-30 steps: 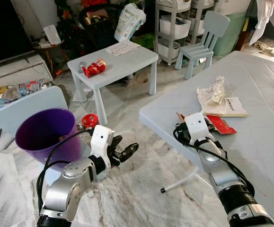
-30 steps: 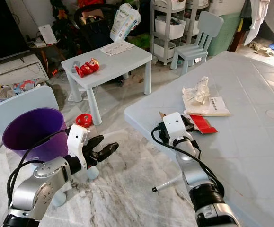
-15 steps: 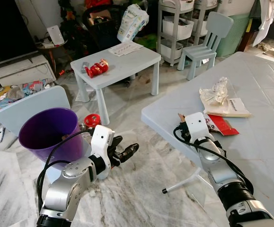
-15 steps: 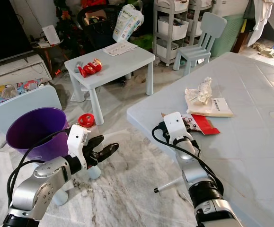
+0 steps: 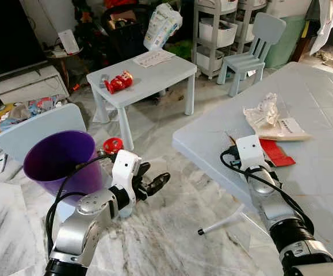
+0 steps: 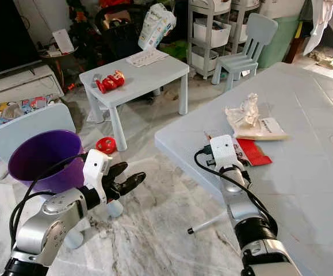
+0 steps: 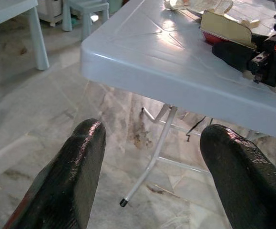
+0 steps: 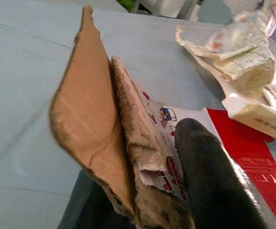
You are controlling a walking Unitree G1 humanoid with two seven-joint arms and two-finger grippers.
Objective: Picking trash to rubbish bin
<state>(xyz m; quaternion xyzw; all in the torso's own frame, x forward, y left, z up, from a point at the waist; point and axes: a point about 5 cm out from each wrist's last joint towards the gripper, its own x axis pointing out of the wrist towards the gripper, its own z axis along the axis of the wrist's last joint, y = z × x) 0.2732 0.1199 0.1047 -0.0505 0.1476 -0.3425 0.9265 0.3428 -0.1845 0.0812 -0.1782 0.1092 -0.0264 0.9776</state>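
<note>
The left gripper [image 5: 154,183] hangs wide open over the marble floor beside the purple plastic rubbish bin [image 5: 57,164]. On the pale blue table [image 6: 304,190], the right gripper [image 8: 147,191] pinches the torn brown-and-red cardboard wrapper [image 8: 128,143], whose long axis runs away along the fingers, flap upward. The frayed card may tear or slip out when lifted.

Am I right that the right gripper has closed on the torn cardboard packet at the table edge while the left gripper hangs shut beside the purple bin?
Nearly. The left gripper is open, not shut: the left wrist view shows its jaws spread wide apart. The rest holds: the right gripper is clamped on the torn cardboard packet at the table edge, and the left one hangs beside the purple bin.
</note>
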